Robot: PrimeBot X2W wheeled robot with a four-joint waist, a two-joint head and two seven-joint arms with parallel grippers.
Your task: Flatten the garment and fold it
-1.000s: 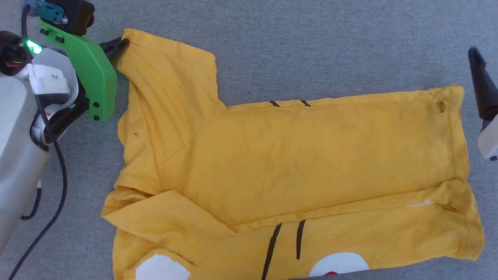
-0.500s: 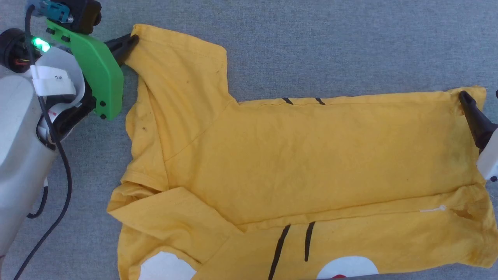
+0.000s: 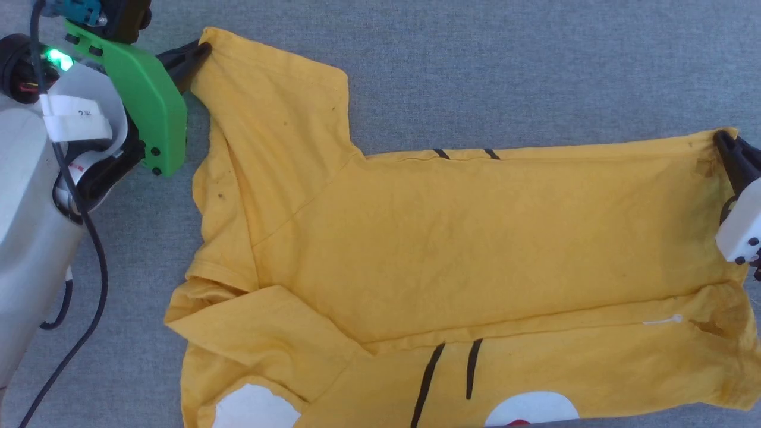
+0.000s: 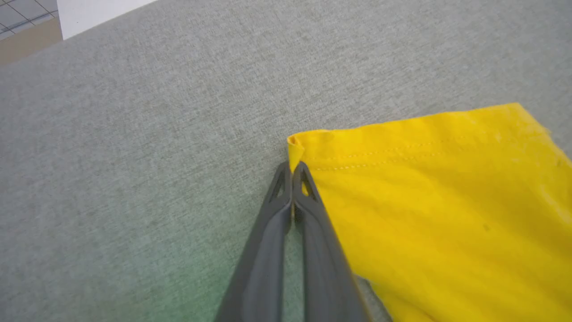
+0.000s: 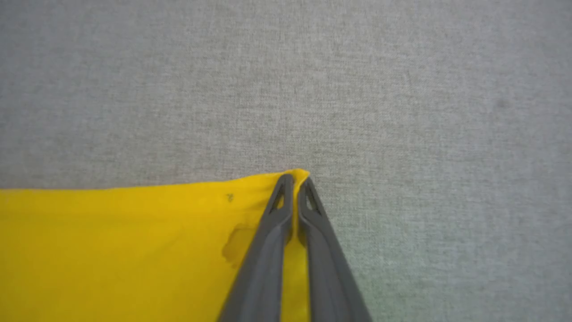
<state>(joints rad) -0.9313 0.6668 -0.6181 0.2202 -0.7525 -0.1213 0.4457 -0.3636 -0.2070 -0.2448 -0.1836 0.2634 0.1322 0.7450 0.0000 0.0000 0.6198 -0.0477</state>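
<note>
The left gripper (image 4: pixel 292 167), a pair of long dark grey plastic fingers, is pressed together on the stitched corner of a sleeve. In the left wrist view a small roll of yellow cloth shows between and just past its tips. The cloth belongs to the garment (image 4: pixel 447 201), a bright yellow short-sleeved T-shirt. In the head view this gripper (image 3: pixel 201 50) sits at the far left corner of that sleeve. A bright green plastic bracket (image 3: pixel 145 101) is just behind the gripper, with a pale grey forearm (image 3: pixel 24 238) and a hanging black cable (image 3: pixel 95 255) below it.

The right gripper (image 5: pixel 295 179) is likewise closed, pinching the corner of the shirt's bottom hem. A sliver of yellow edge peeks out between its fingertips, and a darker patch marks the cloth just beside one finger. In the head view it (image 3: pixel 726 145) grips the far right corner of the hem, with a white wrist housing (image 3: pixel 740 232) just behind.

The T-shirt (image 3: pixel 475 238) lies on a flat grey woven fabric surface (image 3: pixel 475 71), laid sideways with the sleeves to the left and the hem to the right. Its plain yellow side faces up across the middle. Along the near side, below a long crease, a band shows two black stripes and white patches, one with a trace of red at the picture's edge. The near sleeve lies folded and rumpled at the lower left.
</note>
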